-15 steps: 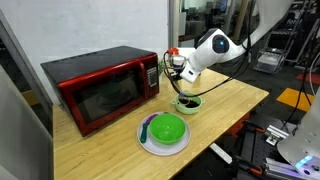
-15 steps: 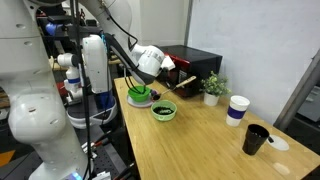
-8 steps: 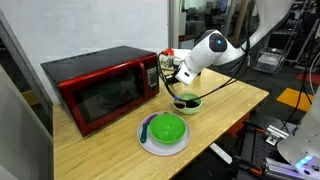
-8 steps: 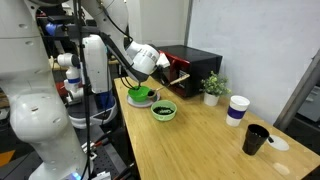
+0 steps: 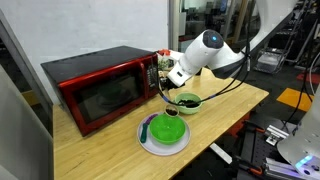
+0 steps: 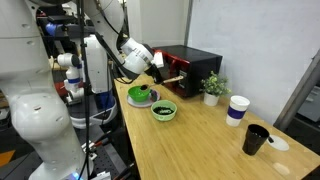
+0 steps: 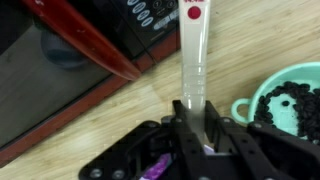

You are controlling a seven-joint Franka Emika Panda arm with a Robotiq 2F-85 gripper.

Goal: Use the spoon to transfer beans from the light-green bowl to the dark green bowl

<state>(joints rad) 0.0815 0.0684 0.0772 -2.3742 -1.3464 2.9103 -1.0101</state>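
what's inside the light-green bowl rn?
Wrist view: dark beans lie in the light-green bowl, hiding part of its bottom; its right part is cut off by the frame. The spoon, in the tool, is outside it.

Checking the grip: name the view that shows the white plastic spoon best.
The wrist view: the white plastic spoon, red-dotted at its far end, runs out from the end effector, which is shut on it. Both exterior views show it by the end effector too, but much smaller.
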